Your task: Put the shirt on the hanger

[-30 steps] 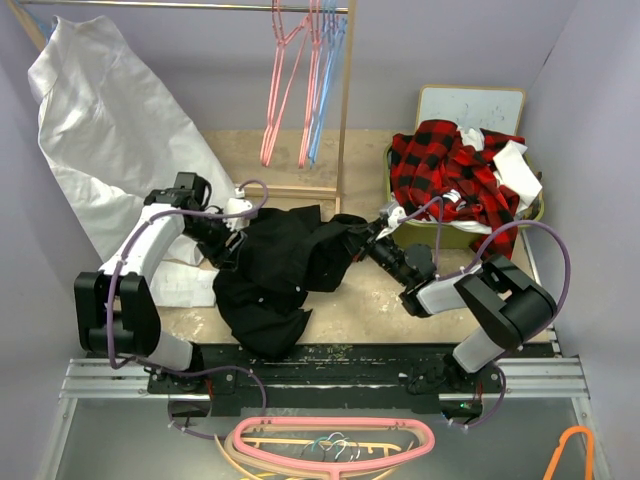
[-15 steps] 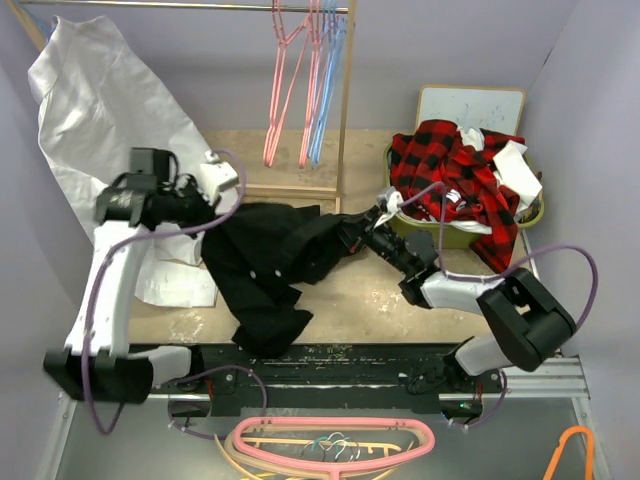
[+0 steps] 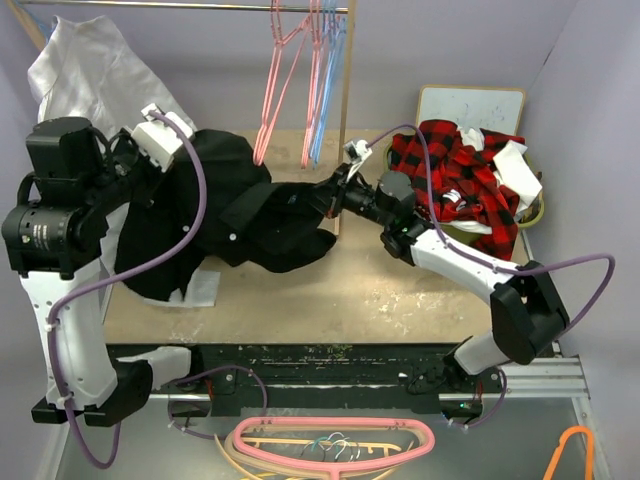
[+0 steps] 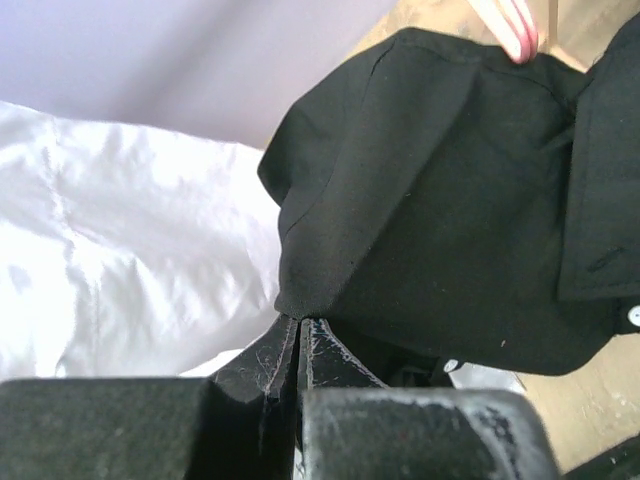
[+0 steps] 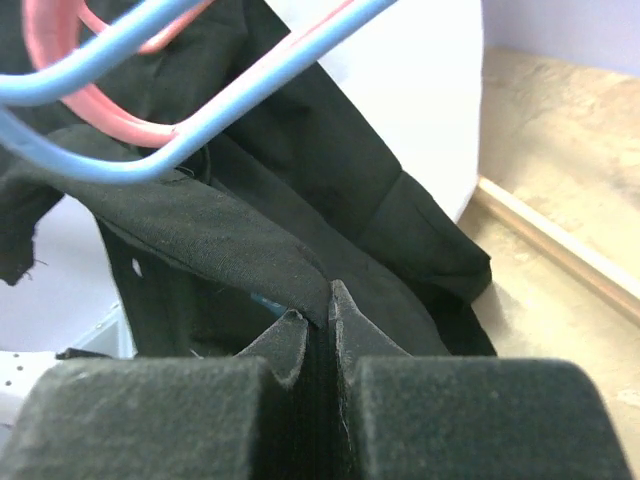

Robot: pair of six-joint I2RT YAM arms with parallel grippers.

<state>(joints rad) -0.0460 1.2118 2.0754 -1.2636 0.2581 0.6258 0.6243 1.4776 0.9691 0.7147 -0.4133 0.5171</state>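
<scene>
Black shirt (image 3: 235, 215) aloft between left pincer (image 3: 186, 146) and right pincer (image 3: 323, 193); light blue hanger (image 3: 324, 100) on the rail (image 3: 180, 6) behind

A robotics test booth: plain lilac walls (image 3: 590, 150), aluminium mounting rails (image 3: 105, 380), small garment rack (image 3: 346, 100)

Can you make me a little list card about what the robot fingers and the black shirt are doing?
shirt: black, stretched out, gripped at both ends
left fingers: shut on one shirt edge
right fingers: shut on the other end
hanger: light blue, hanging at the back, close to the shirt
basket: holds a red plaid shirt
</scene>
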